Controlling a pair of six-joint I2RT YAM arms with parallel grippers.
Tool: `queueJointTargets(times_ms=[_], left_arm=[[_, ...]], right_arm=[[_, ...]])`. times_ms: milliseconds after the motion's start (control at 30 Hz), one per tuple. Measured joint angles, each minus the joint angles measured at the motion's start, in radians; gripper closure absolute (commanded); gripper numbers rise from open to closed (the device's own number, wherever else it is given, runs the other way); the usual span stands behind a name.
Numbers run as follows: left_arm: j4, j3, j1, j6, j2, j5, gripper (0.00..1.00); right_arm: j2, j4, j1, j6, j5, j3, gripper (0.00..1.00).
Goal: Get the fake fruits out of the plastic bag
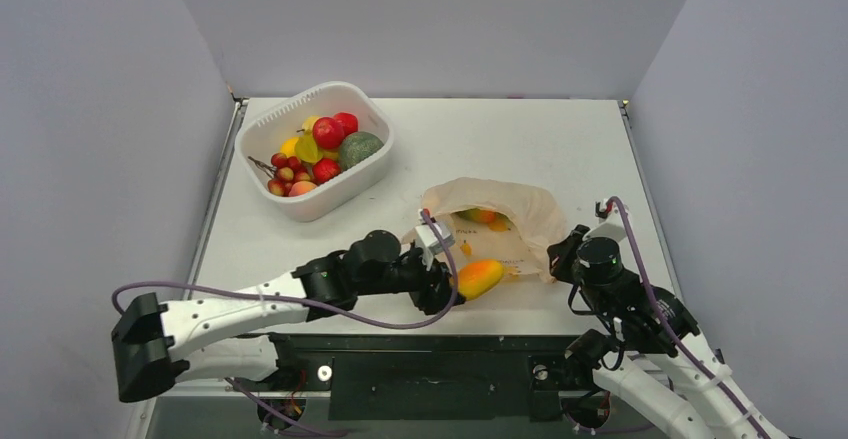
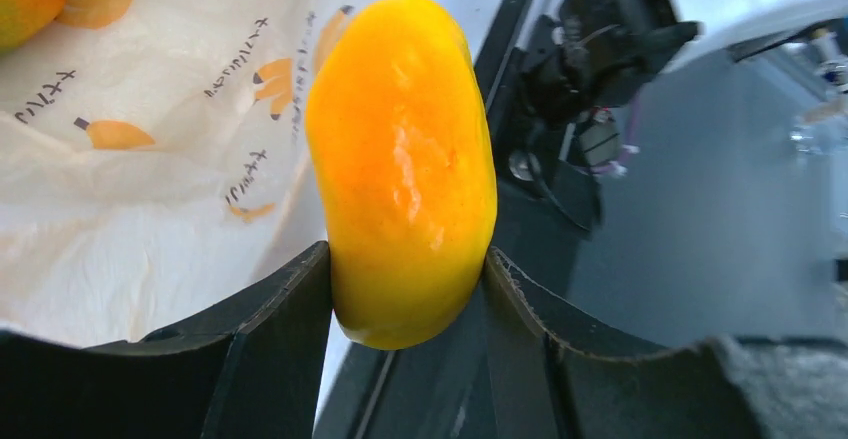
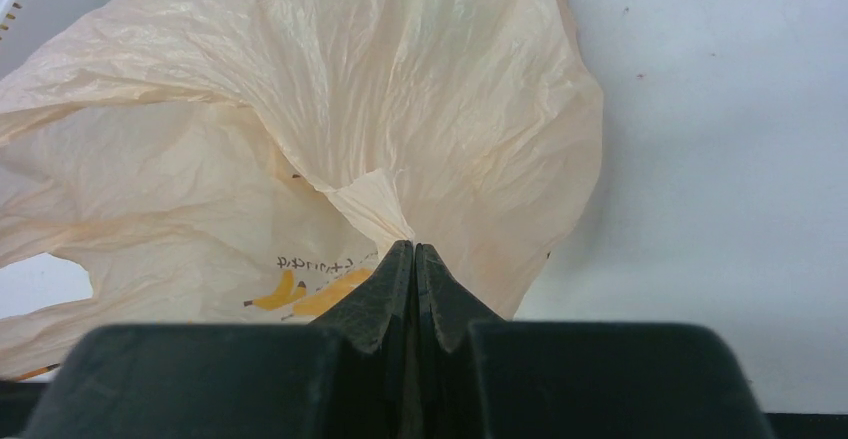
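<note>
- Your left gripper (image 2: 405, 284) is about half open and clamped on a glossy orange-yellow toy fruit (image 2: 400, 159), with one black finger pressed against each flank.
- That fruit is outside the plastic bag (image 1: 520, 214), just beside its mouth at the near edge of the table (image 1: 540, 139). It does not touch the tabletop.
- Your right gripper (image 3: 413, 249) is pinched fully closed on a fold of the bag's right side.
- The bag lies crumpled on the table, right of centre. A second orange-yellow fruit (image 1: 480, 216) shows inside it, close to the opening.
- The left wrist and its purple cable (image 1: 440, 234) sit across the bag's mouth and cover part of it from above.
- A white slotted basket (image 1: 330, 199) stands at the far left, well apart from the bag. It holds red and yellow fruits, small red grapes and a dull dark-green round fruit (image 1: 360, 149).
</note>
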Motion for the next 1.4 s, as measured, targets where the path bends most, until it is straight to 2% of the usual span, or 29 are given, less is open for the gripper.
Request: queueJointTargets(times_ms=[133, 233, 367, 467, 633, 767, 900, 1100, 1167, 1200, 1233, 1300, 1400], left_arm=[[-0.175, 0.036, 0.036, -0.031, -0.185, 0.045, 0.83], [-0.294, 0.114, 0.114, -0.039, -0.265, 0.059, 0.82], [-0.452, 0.315, 0.348, -0.021, -0.269, 0.087, 0.84], [-0.509, 0.466, 0.573, 0.006, -0.195, 0.111, 0.85], [-0.491, 0.559, 0.848, 0.041, -0.018, 0.146, 0.86], [-0.441, 0.561, 0.991, 0.043, 0.176, 0.130, 0.85], [-0.403, 0.561, 1.073, 0.044, 0.343, 0.067, 0.83], [-0.391, 0.564, 1.119, 0.046, 0.449, -0.029, 0.60], [-0.388, 0.570, 1.120, 0.047, 0.455, -0.056, 0.47], [-0.386, 0.572, 1.120, 0.047, 0.458, -0.066, 0.35], [-0.385, 0.572, 1.121, 0.047, 0.461, -0.074, 0.28], [-0.388, 0.572, 1.125, 0.045, 0.468, -0.091, 0.08], [-0.391, 0.566, 1.129, 0.041, 0.469, -0.120, 0.03]], right_arm=[[0.041, 0.031, 0.000, -0.010, 0.002, 0.000, 1.00], [0.045, 0.053, 0.000, -0.014, 0.002, -0.002, 1.00], [0.045, 0.073, 0.000, -0.014, -0.002, -0.014, 1.00], [0.045, 0.076, 0.000, -0.014, -0.006, -0.022, 1.00], [0.037, 0.077, 0.000, -0.014, -0.009, -0.025, 1.00], [0.037, 0.077, 0.000, -0.014, -0.010, -0.025, 1.00], [0.037, 0.077, 0.000, -0.014, -0.009, -0.025, 1.00], [0.042, 0.077, 0.000, -0.015, -0.010, -0.025, 1.00], [0.048, 0.079, 0.000, -0.016, -0.010, -0.024, 1.00], [0.050, 0.080, 0.000, -0.016, -0.010, -0.024, 1.00], [0.052, 0.082, 0.000, -0.017, -0.010, -0.024, 1.00], [0.056, 0.085, 0.000, -0.019, -0.011, -0.024, 1.00], [0.058, 0.091, 0.000, -0.022, -0.016, -0.024, 1.00]])
